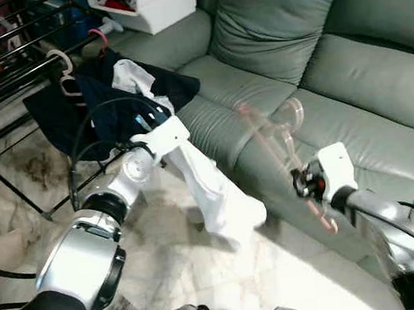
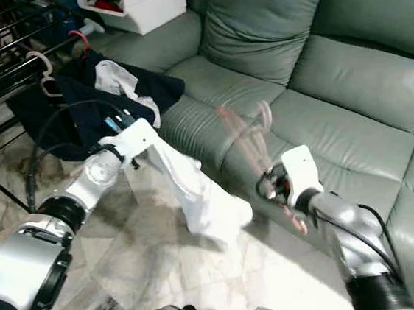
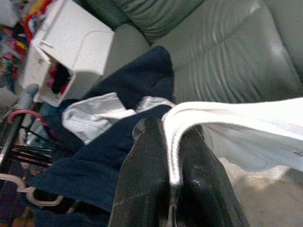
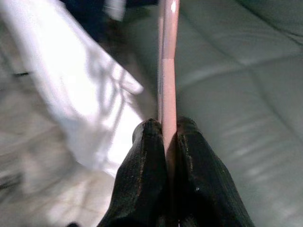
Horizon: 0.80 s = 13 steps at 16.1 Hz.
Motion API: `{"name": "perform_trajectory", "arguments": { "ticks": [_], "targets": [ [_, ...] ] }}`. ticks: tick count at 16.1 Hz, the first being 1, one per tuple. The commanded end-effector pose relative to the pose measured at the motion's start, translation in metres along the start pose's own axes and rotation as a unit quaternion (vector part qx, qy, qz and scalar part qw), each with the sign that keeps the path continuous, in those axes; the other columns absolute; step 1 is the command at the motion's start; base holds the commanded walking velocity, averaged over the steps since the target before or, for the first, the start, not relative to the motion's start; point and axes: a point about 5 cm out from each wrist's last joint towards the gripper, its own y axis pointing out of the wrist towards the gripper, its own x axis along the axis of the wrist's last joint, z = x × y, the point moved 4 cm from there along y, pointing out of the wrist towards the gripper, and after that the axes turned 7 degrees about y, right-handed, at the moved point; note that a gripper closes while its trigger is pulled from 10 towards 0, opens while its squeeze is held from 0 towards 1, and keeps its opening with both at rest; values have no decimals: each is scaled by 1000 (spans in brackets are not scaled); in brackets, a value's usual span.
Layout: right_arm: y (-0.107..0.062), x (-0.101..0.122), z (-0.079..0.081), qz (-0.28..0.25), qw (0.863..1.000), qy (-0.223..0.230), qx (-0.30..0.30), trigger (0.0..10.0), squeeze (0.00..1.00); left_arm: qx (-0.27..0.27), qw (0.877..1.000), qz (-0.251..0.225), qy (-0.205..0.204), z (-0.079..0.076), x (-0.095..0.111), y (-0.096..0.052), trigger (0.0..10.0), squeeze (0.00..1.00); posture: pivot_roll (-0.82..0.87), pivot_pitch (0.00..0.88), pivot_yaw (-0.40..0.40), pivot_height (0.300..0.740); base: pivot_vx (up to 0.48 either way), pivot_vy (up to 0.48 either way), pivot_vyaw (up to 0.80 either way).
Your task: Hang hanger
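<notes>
The right gripper (image 4: 163,130) is clamped on a pink hanger (image 1: 280,147), held at three o'clock above the green sofa (image 1: 346,74); the left gripper (image 3: 173,137) pinches a white garment (image 1: 210,188) at nine o'clock; dressing the hanger seems underway; next, thread hanger into garment.

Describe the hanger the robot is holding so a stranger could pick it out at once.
Start at the grey-green sofa. In front of its seat edge, the right gripper is shut on a pale pink hanger. The other hangers sit by the dark clothes pile beside the black rack.
</notes>
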Motion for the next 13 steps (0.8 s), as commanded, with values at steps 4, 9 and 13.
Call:
{"name": "perform_trajectory", "arguments": {
  "ticks": [4,9,13],
  "targets": [
    [-13,9,28,7,992,-32,120,10000,0,20,997,35,-68,10,1,5,10000,0,-97,36,49,740,0,0,0],
    [-25,10,47,28,978,-39,204,10000,0,31,990,49,-127,8,2,6,10000,0,-99,35,48,740,0,0,0],
    [-33,1,54,58,968,-28,242,10000,0,63,987,33,-142,23,10,7,10000,0,-97,33,47,740,0,0,0]
  ]
}}
